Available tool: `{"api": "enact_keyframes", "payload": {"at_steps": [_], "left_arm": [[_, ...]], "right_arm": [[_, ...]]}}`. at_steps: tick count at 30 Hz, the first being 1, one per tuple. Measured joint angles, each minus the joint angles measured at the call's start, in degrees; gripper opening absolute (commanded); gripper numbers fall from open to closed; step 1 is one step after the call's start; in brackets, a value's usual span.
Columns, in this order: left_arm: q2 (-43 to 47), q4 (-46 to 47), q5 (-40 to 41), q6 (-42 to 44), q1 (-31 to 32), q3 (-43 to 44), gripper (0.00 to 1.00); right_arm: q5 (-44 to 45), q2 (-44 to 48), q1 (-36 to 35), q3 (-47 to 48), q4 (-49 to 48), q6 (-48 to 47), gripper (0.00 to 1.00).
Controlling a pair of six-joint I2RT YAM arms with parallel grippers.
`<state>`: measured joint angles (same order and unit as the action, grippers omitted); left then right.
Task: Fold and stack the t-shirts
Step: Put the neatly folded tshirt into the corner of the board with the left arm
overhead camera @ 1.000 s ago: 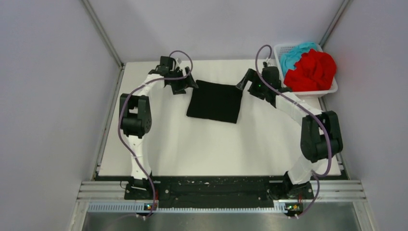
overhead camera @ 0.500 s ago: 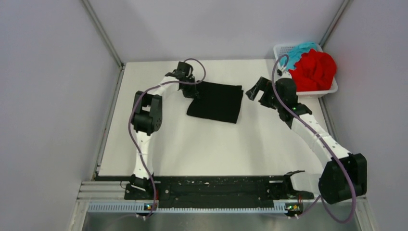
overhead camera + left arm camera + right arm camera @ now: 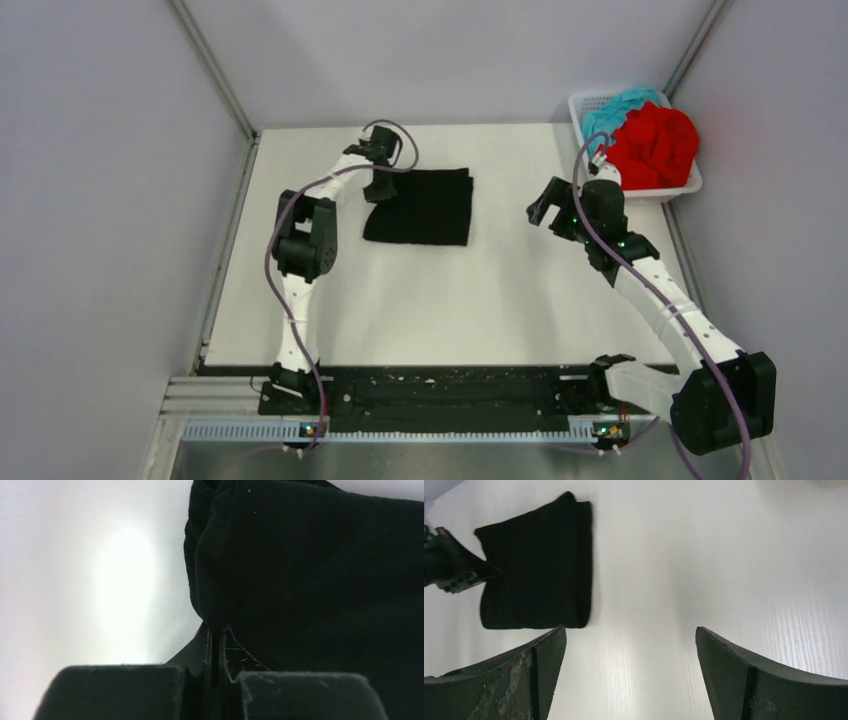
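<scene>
Now the left hand (image 3: pixel 216 630) is pinched tight on an edge of the folded black t-shirt (image 3: pixel 425 207), which lies flat on the table (image 3: pixel 450 300) beyond it; the right hand (image 3: pixel 629 635) gapes empty, well to the shirt's right.

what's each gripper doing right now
left gripper: shut on the edge of the black t-shirt
right gripper: open, holding nothing

Solid black cloth t-shirt (image 3: pixel 420 207) lies folded flat, far centre-left. Bright red cloth t-shirt (image 3: pixel 655 148) and teal-blue cloth t-shirt (image 3: pixel 610 108) sit crumpled together, far right.
</scene>
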<state>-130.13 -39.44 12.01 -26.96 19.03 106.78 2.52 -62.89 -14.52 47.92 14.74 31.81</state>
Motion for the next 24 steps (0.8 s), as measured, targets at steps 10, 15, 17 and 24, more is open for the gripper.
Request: {"api": "enact_keyframes", "payload": {"at_steps": [10,15,17,24], "left_arm": [[-0.07,-3.76,9.9,5.92,-15.87,1.18,0.0],[-5.09,-4.09,10.32,9.46,-23.5,10.73,0.0],[-7.69,-3.93,10.45,11.26,-25.62,14.84,0.0],[-15.45,-2.67,10.69,15.23,-28.11,25.05,0.0]], "right_arm": [[6.84,0.26,0.0,-0.68,1.42,-2.93,0.99],[8.87,-0.87,0.0,0.09,1.79,-3.85,0.99],[9.46,-2.54,0.0,1.14,2.14,-4.2,0.99],[10.14,-6.47,0.0,2.12,2.86,-4.31,0.99]]}}
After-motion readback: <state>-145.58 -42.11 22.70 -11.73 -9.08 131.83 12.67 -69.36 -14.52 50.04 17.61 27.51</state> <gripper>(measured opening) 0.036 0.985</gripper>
